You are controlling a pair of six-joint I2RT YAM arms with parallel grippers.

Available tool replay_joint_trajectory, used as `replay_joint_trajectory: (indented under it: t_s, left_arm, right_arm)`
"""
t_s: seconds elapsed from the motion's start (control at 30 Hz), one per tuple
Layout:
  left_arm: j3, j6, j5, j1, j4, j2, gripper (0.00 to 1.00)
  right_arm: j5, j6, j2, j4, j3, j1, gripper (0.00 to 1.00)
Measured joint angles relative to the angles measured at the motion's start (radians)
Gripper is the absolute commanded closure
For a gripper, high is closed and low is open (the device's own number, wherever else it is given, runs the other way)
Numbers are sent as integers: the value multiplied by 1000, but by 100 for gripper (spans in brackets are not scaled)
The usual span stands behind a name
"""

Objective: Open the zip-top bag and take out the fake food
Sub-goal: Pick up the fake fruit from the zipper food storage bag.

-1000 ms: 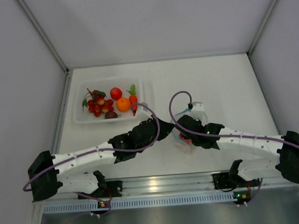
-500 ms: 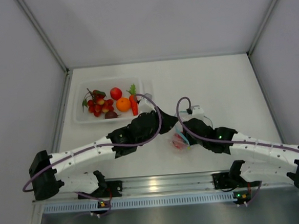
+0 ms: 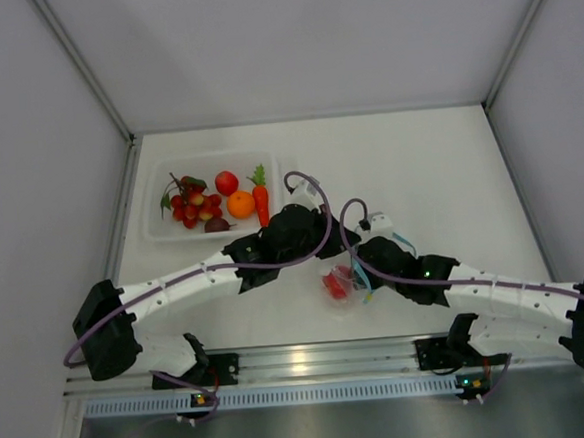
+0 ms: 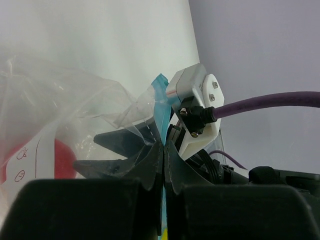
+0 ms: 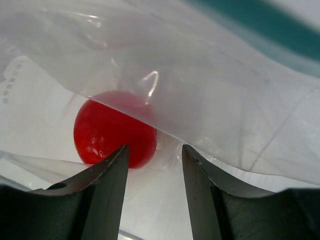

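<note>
The right claw (image 5: 155, 155) stands partly open with nothing between its fingers; its tips sit just short of the clear bag (image 5: 225, 100), and a round red fruit (image 5: 114, 130) lies inside the plastic right beyond the left fingertip; closing here would likely pinch both layers, or the fruit through the film, and so hold the mouth shut instead of parting it. The left claw (image 4: 164, 150) is squeezed tight on the edge of the bag at the teal zip strip (image 4: 161, 97) itself; that is a thin, slick hold, and a sideways tug from the other arm could pull the film out and drop the bag, letting the fruit roll. Whether the zip is already parted I cannot tell. From above, the bag (image 3: 339, 284) lies between the two claws near the front of the table (image 3: 439, 169); well beyond it the tray (image 3: 158, 233) holds berries (image 3: 189, 204), an orange (image 3: 240, 204) and a carrot (image 3: 260, 196).

Against a second ago, the bag has shifted left and toward the near edge, out from under the right wrist; the left arm has reached further right over it; the right arm has dropped lower along the front; the tray and its contents lie unchanged.
</note>
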Motion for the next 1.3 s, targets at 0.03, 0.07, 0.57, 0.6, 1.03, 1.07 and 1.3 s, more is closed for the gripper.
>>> replay_joint_trajectory:
  t_s: [0.03, 0.07, 0.57, 0.6, 1.03, 1.07, 1.3]
  left_arm:
    - [5, 2, 16, 3, 0, 7, 100]
    - [8, 5, 33, 6, 1, 13, 100]
    - [8, 31, 89, 42, -41, 15, 100]
    - [7, 31, 94, 43, -47, 15, 100]
    - [-56, 36, 105, 74, -80, -27, 100]
    - [-63, 37, 103, 76, -84, -32, 100]
    - [-130, 38, 97, 84, -59, -69, 100]
  right_arm:
    - [-6, 1, -7, 14, -7, 0, 52]
    - [-15, 2, -10, 32, -11, 0, 52]
    - [-193, 0, 58, 245, -46, 18, 52]
    - [-206, 0, 61, 262, -53, 18, 51]
    - [-285, 54, 170, 398, -64, 50, 43]
    - [-290, 62, 183, 410, -64, 53, 42]
    - [-297, 137, 233, 550, -101, 90, 48]
